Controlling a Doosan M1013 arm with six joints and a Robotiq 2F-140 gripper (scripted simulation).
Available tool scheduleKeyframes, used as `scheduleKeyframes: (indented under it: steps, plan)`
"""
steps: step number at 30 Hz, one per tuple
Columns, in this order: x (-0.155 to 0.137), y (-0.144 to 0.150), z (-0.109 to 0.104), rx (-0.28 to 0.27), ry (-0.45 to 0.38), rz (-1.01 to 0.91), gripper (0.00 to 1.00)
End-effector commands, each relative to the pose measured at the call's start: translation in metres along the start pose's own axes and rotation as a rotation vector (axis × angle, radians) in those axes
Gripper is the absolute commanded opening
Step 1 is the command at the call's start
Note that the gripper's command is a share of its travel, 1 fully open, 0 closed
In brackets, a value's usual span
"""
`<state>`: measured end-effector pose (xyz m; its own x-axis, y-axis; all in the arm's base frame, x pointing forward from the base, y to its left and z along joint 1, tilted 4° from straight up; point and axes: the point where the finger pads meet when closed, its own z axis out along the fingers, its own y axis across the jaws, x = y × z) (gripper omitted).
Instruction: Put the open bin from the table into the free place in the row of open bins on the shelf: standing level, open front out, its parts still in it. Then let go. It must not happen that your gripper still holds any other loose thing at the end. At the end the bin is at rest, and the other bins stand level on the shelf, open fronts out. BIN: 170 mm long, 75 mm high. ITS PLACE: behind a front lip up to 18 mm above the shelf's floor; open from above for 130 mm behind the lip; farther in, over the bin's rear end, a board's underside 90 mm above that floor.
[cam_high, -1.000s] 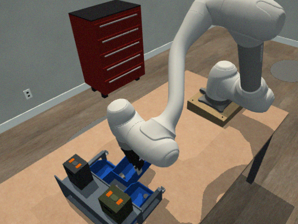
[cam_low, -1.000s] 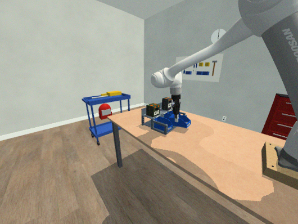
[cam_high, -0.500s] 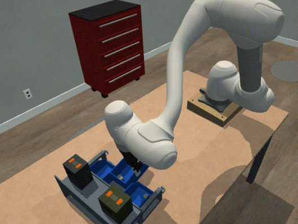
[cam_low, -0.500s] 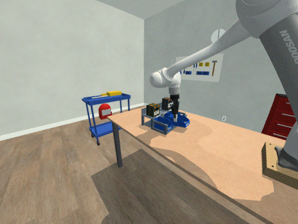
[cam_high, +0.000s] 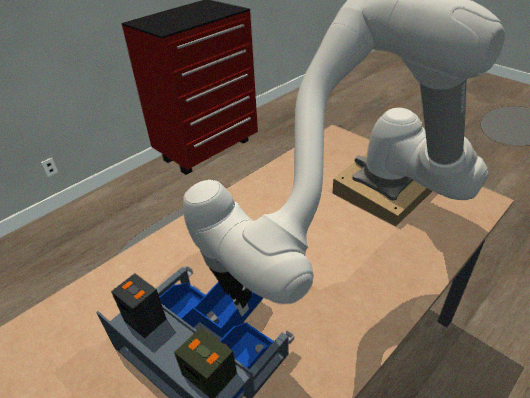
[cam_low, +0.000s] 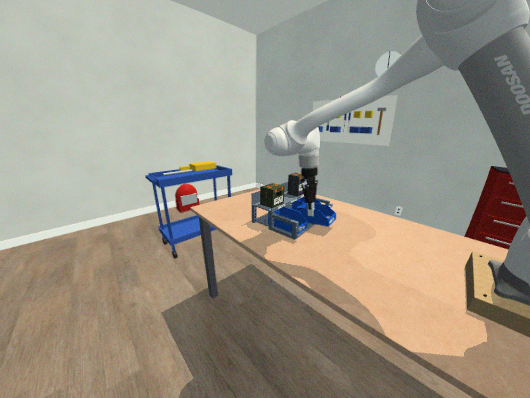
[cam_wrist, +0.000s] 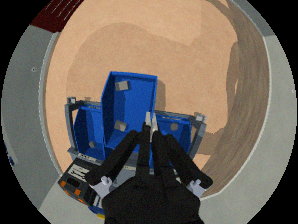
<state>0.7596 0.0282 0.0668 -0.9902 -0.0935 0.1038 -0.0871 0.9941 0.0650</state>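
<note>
Gripper (cam_high: 241, 303) (cam_low: 311, 212) (cam_wrist: 149, 117) clamped on side wall of open bin (cam_high: 226, 306) (cam_low: 326, 216) (cam_wrist: 132, 102), grey parts (cam_high: 213, 316) (cam_wrist: 122, 85) inside, front jutting past shelf (cam_high: 167, 350) (cam_low: 271, 220) (cam_wrist: 198, 134)

Blue open bin (cam_high: 227, 304) (cam_low: 325, 216) (cam_wrist: 132, 100), boxy, flared front. Rear end between two blue neighbour bins at the shelf (cam_high: 172, 352) (cam_low: 270, 220) (cam_wrist: 198, 135); front juts out tableward. One side wall pinched by the gripper (cam_high: 242, 302) (cam_low: 311, 210) (cam_wrist: 151, 122). Inside: two small grey parts, one nearer the front (cam_wrist: 122, 85), one rearward. Exact tilt unclear.
</note>
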Motion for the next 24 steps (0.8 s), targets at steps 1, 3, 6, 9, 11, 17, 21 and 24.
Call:
scheduleKeyframes:
  steps: [1, 3, 6, 9, 11, 17, 21, 24]
  plan:
    - [-0.0009, 0.0000, -0.0003, 0.000, 0.000, 0.000, 0.00]
    - [-0.0012, 0.0000, -0.0004, 0.000, 0.000, 0.000, 0.00]
    - [-0.0016, 0.0000, -0.0004, 0.000, 0.000, 0.000, 0.00]
    - [-0.0022, 0.0000, -0.0005, 0.000, 0.000, 0.000, 0.00]
    - [-0.0024, 0.0000, -0.0005, 0.000, 0.000, 0.000, 0.00]
    - [-0.0028, 0.0000, -0.0006, 0.000, 0.000, 0.000, 0.00]
    - [-0.0029, 0.0000, -0.0006, 0.000, 0.000, 0.000, 0.00]
    - [-0.0029, 0.0000, -0.0006, 0.000, 0.000, 0.000, 0.00]
